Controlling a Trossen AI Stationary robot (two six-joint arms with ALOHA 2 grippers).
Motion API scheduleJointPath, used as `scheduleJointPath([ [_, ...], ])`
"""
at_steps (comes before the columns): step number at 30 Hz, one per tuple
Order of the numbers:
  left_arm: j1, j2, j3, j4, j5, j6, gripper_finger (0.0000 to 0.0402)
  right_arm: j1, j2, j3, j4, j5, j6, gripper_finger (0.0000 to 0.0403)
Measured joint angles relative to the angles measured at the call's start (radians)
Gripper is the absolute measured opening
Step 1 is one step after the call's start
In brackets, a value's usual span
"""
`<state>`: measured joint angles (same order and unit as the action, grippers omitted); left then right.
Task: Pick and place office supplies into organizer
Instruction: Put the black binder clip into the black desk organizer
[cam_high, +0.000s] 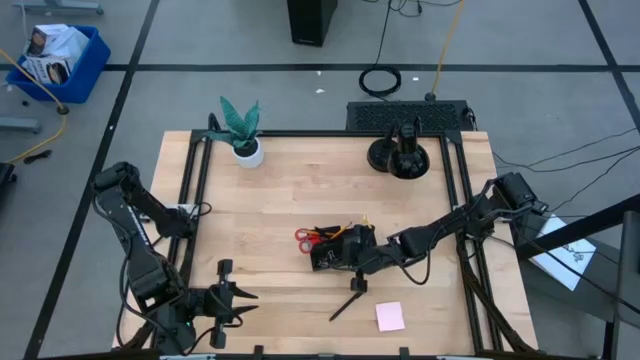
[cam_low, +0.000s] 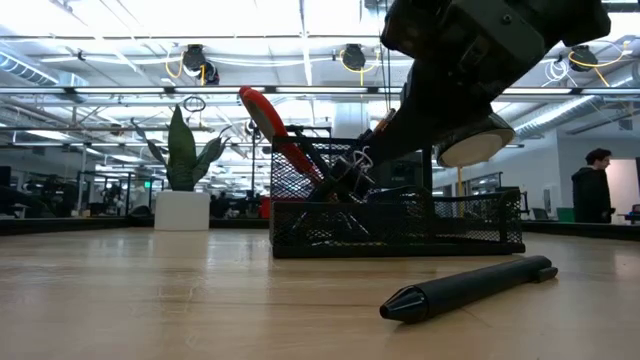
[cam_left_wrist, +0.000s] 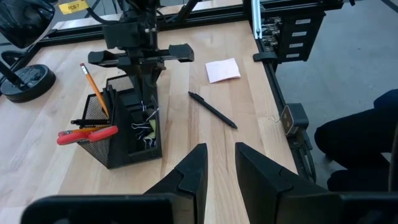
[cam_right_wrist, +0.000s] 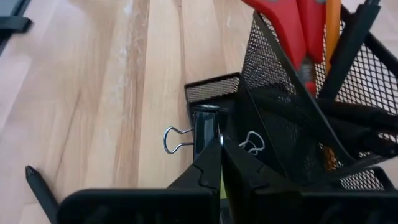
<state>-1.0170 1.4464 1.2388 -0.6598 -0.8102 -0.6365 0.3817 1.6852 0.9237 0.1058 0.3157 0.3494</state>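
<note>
The black mesh organizer (cam_high: 330, 256) stands mid-table. Its tall part holds the red-handled scissors (cam_left_wrist: 87, 134), an orange pencil (cam_left_wrist: 93, 87) and black pens. Its low compartment holds black clips (cam_left_wrist: 144, 129) and a yellow-green piece (cam_left_wrist: 152, 126). My right gripper (cam_right_wrist: 219, 142) is shut and slants down into that low compartment, its tips at a black clip (cam_right_wrist: 203, 127). One black pen (cam_high: 348, 300) and the pink sticky-note pad (cam_high: 390, 316) lie on the table nearer the front edge. My left gripper (cam_left_wrist: 221, 149) hangs open over the front left, holding nothing. My right gripper points its shut fingertips (cam_right_wrist: 211, 163) down at a slant from the table's right, against the edge of a black clip's body (cam_right_wrist: 208, 134) in the organizer's low compartment. The clip's wire handles stick out on both sides. I cannot tell whether the tips touch it.
A green plant in a white pot (cam_high: 243, 140) and a round black stand (cam_high: 400, 156) sit at the far edge. Black frame rails (cam_high: 190, 190) run along the table's left and right sides. Bare wood lies left of the organizer. A person (cam_low: 597, 185) stands far off in the room.
</note>
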Motion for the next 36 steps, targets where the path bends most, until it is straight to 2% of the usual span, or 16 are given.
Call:
scheduleJointPath([
  [9, 0.000, 0.000, 0.000, 0.005, 0.000, 0.000, 0.0088, 0.000, 0.000, 0.000, -0.043, 0.024, 0.006, 0.0000],
  [36, 0.000, 0.000, 0.000, 0.006, 0.000, 0.000, 0.0088, -0.015, 0.000, -0.001, -0.111, -0.007, 0.082, 0.0000],
])
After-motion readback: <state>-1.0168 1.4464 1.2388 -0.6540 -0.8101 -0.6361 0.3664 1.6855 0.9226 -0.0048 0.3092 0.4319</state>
